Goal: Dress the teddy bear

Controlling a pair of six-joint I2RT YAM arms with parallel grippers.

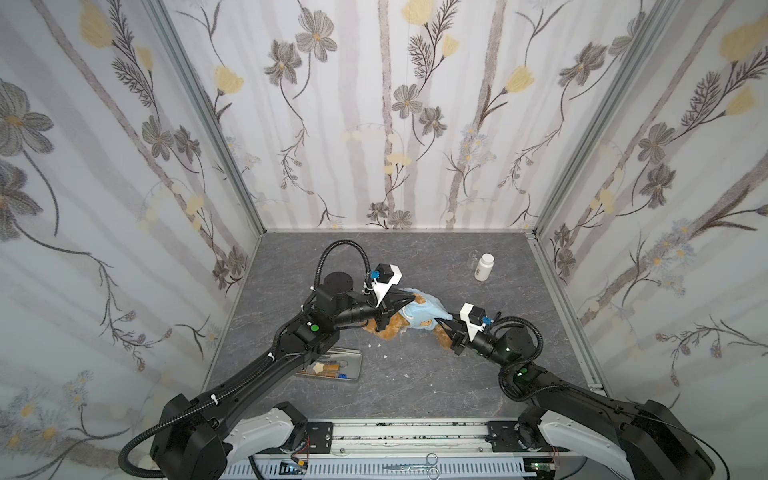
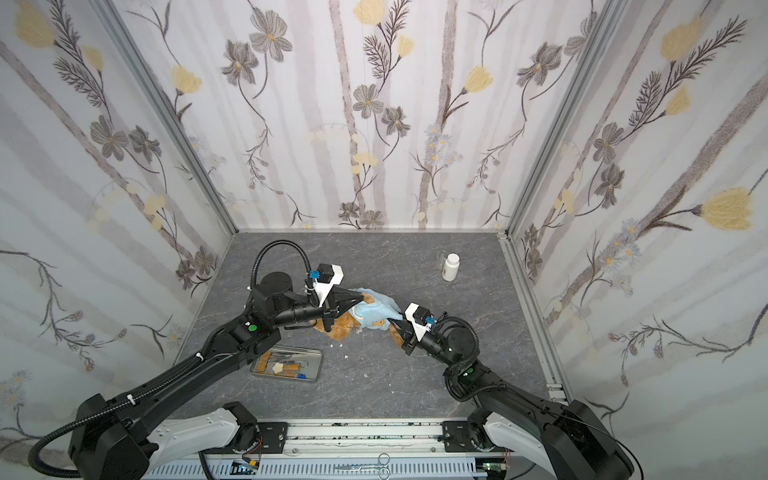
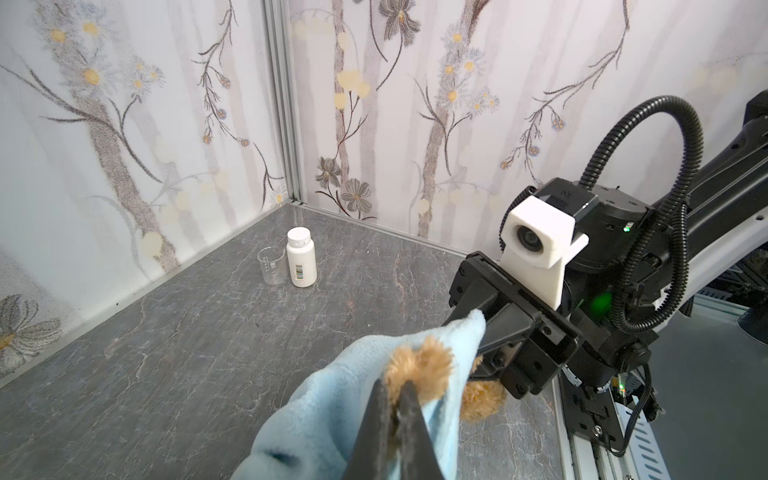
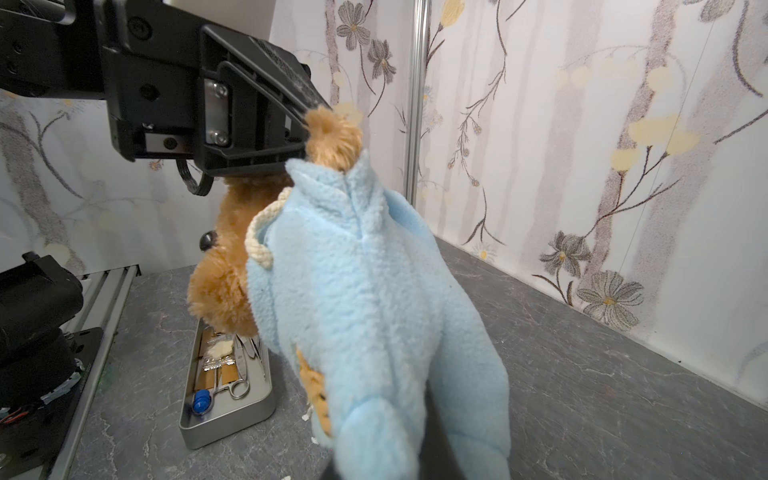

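The bench [image 1: 415, 386] carries the whole job just beyond the metal tray [image 1: 358, 361], on its far right side in both top views. There the light blue shirt [image 4: 365, 299] is bunched over the teddy bear [image 4: 220, 286], covering most of the torso. The bear's face and muzzle are bare beside a corded edge of the shirt, and golden-brown legs stick out on the side farther from the tray.

I judge the dressing roughly half done. The shirt is on the bear but rumpled, and it has yet to be drawn down and straightened. Whether either arm sits in its sleeve cannot be told.

The left gripper [image 3: 395, 390] reaches in from above the tray's far edge. Its jaws are together on a furry tuft, ear or paw, that pokes out through an opening of the shirt. The right gripper [image 3: 482, 328] is farther from the tray, on the bear's other side, pinched on a corner of the shirt. So the bear hangs between the two grippers, and each of them touches it or its shirt.

The shirt's small orange emblem [image 4: 316, 386] faces the tray.
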